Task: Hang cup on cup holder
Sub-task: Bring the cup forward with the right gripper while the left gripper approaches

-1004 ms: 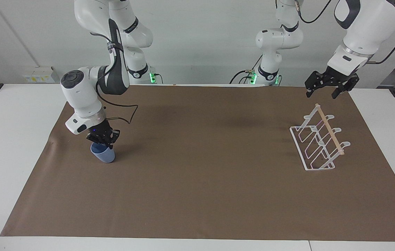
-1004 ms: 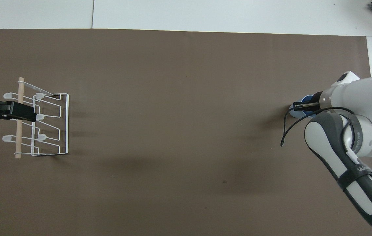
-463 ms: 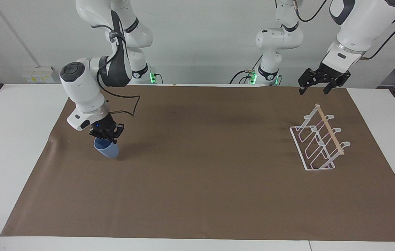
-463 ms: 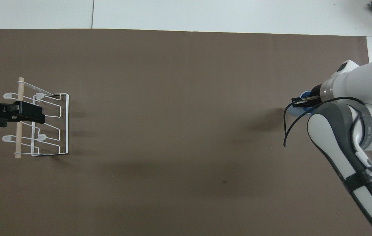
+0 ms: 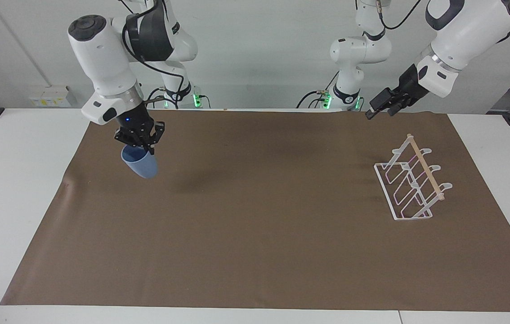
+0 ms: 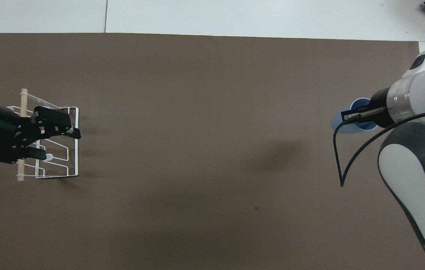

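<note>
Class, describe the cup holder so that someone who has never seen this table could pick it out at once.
Start from the brown mat covering the table and go to the left arm's end. There the cup holder stands alone on the mat: a white wire rack with slanted loops and a pale wooden rod along its top.

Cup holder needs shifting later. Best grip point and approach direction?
Take the wooden rod along the top of the cup holder, coming straight down from above, jaws across the rod. It is the highest, most exposed part; the wire prongs below slant and leave narrow gaps. The open left gripper is up in the air near it.
</note>
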`<state>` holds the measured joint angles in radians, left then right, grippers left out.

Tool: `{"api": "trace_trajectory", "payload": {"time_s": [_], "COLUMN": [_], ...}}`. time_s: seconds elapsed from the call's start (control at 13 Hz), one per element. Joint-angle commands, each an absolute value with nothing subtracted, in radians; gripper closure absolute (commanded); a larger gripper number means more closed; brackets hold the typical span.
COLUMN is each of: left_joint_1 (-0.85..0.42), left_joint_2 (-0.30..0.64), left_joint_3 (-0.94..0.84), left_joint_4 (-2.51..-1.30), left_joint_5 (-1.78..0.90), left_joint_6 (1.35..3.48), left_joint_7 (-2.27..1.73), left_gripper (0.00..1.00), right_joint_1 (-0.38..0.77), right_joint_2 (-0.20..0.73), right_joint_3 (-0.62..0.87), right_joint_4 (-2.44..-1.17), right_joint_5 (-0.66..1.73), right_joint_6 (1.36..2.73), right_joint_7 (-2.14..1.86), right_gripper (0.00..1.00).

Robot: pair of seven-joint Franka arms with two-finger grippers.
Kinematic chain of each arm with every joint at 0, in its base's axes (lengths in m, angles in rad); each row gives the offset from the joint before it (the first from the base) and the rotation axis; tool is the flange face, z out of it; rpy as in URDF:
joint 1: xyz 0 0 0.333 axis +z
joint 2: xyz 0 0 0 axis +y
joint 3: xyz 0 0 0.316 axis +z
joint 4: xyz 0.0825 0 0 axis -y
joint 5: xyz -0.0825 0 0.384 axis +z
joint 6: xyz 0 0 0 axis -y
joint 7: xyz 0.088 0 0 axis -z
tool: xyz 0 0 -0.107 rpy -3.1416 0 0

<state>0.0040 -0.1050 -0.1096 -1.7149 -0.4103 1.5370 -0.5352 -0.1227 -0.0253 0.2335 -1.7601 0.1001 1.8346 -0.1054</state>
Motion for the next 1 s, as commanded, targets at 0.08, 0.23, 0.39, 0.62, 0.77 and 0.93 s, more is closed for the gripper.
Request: {"api": "trace_trajectory", "payload": {"time_s": [0.08,0.23,0.39,0.62,0.77,0.93], "left_joint_1": [-0.006,-0.003,-0.008,-0.006,-0.052,-0.072], "left_joint_2": [-0.143,-0.164,-0.190,-0.216,-0.210,-0.219], "left_joint_3": [-0.103,-0.101,-0.101,-0.101,-0.106,-0.110], "left_joint_4": [-1.755,-1.796,-1.865,-1.954,-1.960,-2.012], "left_joint_5": [-0.595,-0.693,-0.757,-0.899,-0.929,-0.989], "left_joint_6": [1.542,1.566,1.621,1.753,1.872,1.983], "left_joint_7": [-0.789,-0.852,-1.029,-1.210,-1.297,-1.350], "left_gripper": [0.00,0.00,0.00,0.00,0.00,0.00], "right_joint_1": [-0.130,-0.129,-0.129,-0.129,-0.129,-0.129], "right_joint_2": [-0.061,-0.072,-0.074,-0.074,-0.080,-0.083], "right_joint_3": [0.248,0.270,0.310,0.389,0.443,0.510], "right_joint_4": [-1.750,-1.750,-1.749,-1.735,-1.735,-1.733], "right_joint_5": [0.323,0.456,0.579,0.705,0.729,0.751], "right_joint_6": [1.812,1.810,1.824,1.845,1.868,1.909], "right_joint_7": [-0.133,-0.132,-0.130,-0.120,-0.112,-0.057], "right_gripper": [1.00,1.00,1.00,1.00,1.00,1.00]}}
